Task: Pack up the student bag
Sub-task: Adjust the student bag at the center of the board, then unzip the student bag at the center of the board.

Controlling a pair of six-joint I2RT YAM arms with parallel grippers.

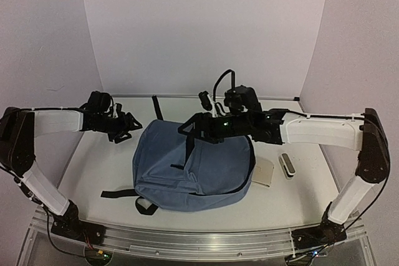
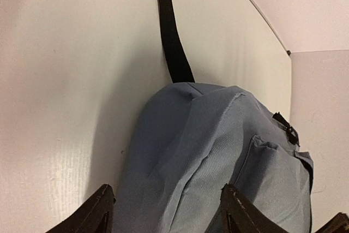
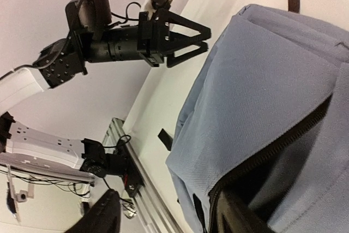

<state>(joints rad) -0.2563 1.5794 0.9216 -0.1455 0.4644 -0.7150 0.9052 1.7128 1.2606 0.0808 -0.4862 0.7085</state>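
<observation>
The student bag [image 1: 193, 166] is a slate-blue backpack lying in the middle of the table. Its zip mouth [image 3: 272, 154] gapes, showing dark lining. A black strap [image 2: 172, 31] trails from its top toward the back wall. My left gripper [image 1: 128, 129] hovers open and empty just off the bag's upper left corner; in its own view the left gripper [image 2: 166, 215] has blue fabric below its spread fingers. My right gripper [image 1: 186, 129] is open over the bag's top edge. In the right wrist view the right gripper [image 3: 166, 216] straddles the fabric rim, with one finger [image 3: 234, 216] at the zip mouth.
A flat beige item [image 1: 265, 172] and a small white and black object [image 1: 286, 165] lie right of the bag. Another black strap [image 1: 121, 193] sticks out at the bag's lower left. White walls enclose the table, and a metal rail [image 1: 187, 238] runs along the near edge.
</observation>
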